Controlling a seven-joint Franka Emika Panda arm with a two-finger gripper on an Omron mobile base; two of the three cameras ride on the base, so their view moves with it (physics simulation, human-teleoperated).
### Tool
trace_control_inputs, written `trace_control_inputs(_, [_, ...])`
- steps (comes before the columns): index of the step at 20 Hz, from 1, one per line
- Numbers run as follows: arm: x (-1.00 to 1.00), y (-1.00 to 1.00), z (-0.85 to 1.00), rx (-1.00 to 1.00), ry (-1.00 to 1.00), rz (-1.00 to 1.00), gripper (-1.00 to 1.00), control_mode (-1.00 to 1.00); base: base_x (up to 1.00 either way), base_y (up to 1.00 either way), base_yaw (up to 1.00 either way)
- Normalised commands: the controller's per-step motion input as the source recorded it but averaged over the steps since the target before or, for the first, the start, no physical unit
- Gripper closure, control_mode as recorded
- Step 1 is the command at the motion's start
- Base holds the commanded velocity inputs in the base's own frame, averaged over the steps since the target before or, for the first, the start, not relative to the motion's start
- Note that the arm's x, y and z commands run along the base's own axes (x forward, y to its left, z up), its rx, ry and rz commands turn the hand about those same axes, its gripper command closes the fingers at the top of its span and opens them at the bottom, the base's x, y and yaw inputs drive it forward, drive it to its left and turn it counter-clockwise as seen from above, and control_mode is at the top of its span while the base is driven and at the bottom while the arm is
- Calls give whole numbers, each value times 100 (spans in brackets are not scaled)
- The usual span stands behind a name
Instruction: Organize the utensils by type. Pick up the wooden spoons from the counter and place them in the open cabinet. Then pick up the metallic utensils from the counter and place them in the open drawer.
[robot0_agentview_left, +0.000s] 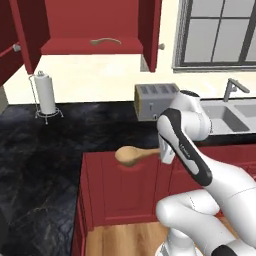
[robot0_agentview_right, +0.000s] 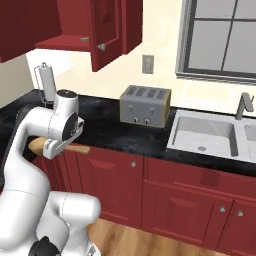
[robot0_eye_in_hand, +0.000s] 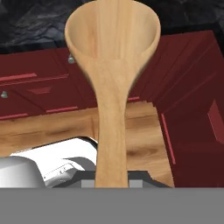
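Two wooden spoons: one (robot0_agentview_left: 131, 155) grasped by its handle in the pincer (robot0_agentview_left: 166, 152), held below the toaster (robot0_agentview_left: 156, 101) off the tabletop (robot0_agentview_left: 75, 125) edge; one (robot0_agentview_left: 105, 41) on the open cabinet (robot0_agentview_left: 90, 46) shelf. Pincer fingertips hidden.

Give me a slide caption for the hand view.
Gripper holds a wooden spoon by its handle, bowl forward, above red floor cabinets.

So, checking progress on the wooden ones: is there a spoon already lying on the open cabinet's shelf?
Yes, a wooden spoon lies on the open cabinet shelf.
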Motion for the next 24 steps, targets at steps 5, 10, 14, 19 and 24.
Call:
trace_control_inputs(5, [0, 0, 0, 0, 0, 0, 100, 100, 46, 10, 18])
trace_control_inputs(10, [0, 0, 0, 0, 0, 0, 100, 100, 46, 29, -1])
trace_control_inputs(14, [0, 0, 0, 0, 0, 0, 100, 100, 32, 54, -13])
trace_control_inputs(19, [0, 0, 0, 0, 0, 0, 100, 100, 43, 50, -4])
trace_control_inputs(24, [0, 0, 0, 0, 0, 0, 100, 100, 62, 29, 0])
